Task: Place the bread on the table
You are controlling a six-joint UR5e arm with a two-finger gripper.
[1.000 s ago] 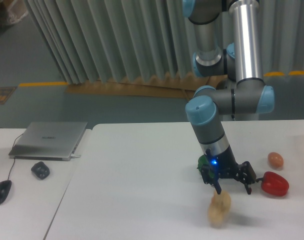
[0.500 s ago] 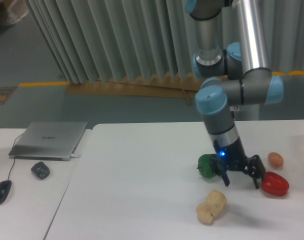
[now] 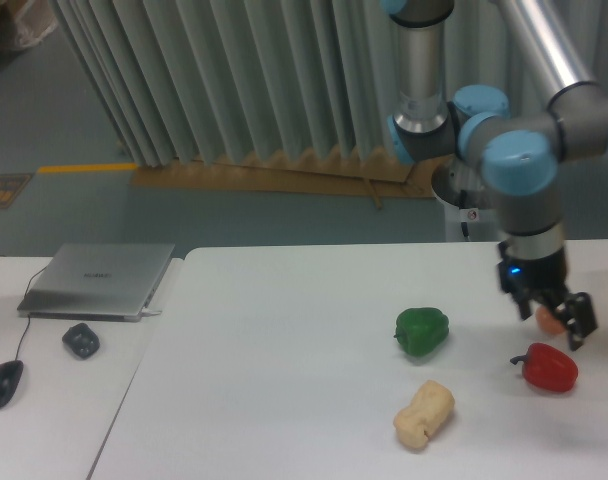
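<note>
The bread is seen lying free on the white surface, toward the front edge, just below the green pepper and apart from it. Nothing is touching it. Its long axis is tilted, running from lower left to upper right.

The gripper is found well apart from the bread, up and to the right of it, hanging over the small orange ball and just above the red pepper. The jaws are seen spread apart w/ nothing between them, so far as can be made out at this res.

Judgement: the placing looks done, as the bread rests on the surface unsupported; only arm clearance is left, and the bread lies down-left of the jaws, out of that path.

Materials: the bread is pale beige, lumpy, matte, w/ rounded ends, prob. soft or foam-like. Both peppers are glossy and smooth, lobed. The surface is plain, smooth, rounded at its corner. A laptop and a mouse are on the adjoining desk.
</note>
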